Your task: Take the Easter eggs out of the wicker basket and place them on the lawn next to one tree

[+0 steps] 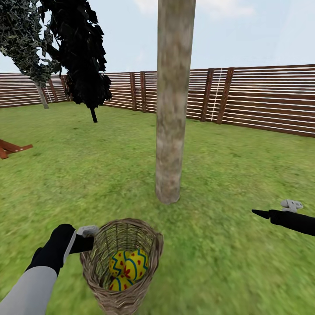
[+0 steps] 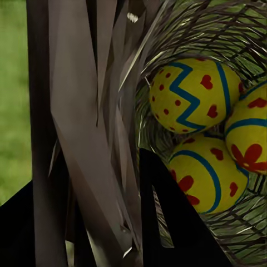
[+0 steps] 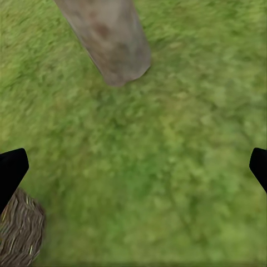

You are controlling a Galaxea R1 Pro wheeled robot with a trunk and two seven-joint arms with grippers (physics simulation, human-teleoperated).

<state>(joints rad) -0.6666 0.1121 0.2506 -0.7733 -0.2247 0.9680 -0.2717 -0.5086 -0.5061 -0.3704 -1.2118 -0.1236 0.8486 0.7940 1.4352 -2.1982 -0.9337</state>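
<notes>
The wicker basket [image 1: 124, 262] stands low in the head view, just in front of the tree [image 1: 173, 109]. Three yellow Easter eggs [image 1: 129, 264] with blue zigzags and red marks lie inside it. My left gripper [image 1: 89, 238] is shut on the basket's left rim. In the left wrist view the wicker wall [image 2: 83, 128] sits between my dark fingers [image 2: 167, 222], with the eggs [image 2: 192, 94] close beside them. My right gripper [image 1: 262, 213] hovers open over bare lawn [image 3: 167, 167], to the right of the basket [image 3: 19, 233] and short of the trunk's foot [image 3: 111, 44].
A brown slatted fence [image 1: 262, 96] closes the lawn at the back. Dark conifers [image 1: 83, 57] stand at the far left, and a piece of the wooden play set [image 1: 11, 148] lies at the left edge. Open grass [image 1: 240, 175] spreads around the trunk.
</notes>
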